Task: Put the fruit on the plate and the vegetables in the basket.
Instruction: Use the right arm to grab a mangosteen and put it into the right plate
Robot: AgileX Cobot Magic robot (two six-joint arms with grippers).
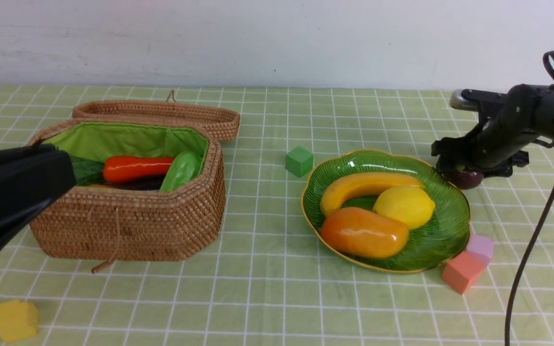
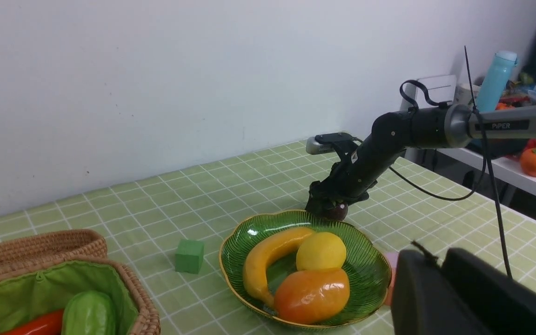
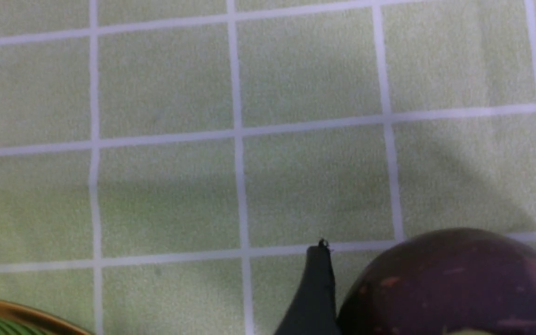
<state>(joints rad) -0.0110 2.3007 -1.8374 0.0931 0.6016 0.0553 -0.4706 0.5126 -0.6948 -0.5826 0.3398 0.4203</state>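
Note:
The green plate [image 1: 446,231] holds the banana [image 1: 363,187], the lemon [image 1: 404,206] and the mango [image 1: 363,233]. A dark purple mangosteen [image 1: 467,179] rests on the cloth just past the plate's far right edge. My right gripper [image 1: 467,169] is down over it, open, one finger [image 3: 315,288] on each side of the mangosteen [image 3: 449,284]. The open wicker basket [image 1: 128,226] at the left holds the carrot [image 1: 135,168], the green gourd [image 1: 181,170] and a dark eggplant [image 1: 137,184]. My left gripper [image 1: 68,173] hangs shut and empty beside the basket's left end.
Foam cubes lie about: a green cube [image 1: 299,161] between basket and plate, a pink cube [image 1: 462,271] and a lilac cube [image 1: 481,246] against the plate's near right rim, a yellow cube [image 1: 16,320] at the front left. The basket lid [image 1: 161,115] lies open behind. The right arm's cable [image 1: 536,230] hangs down.

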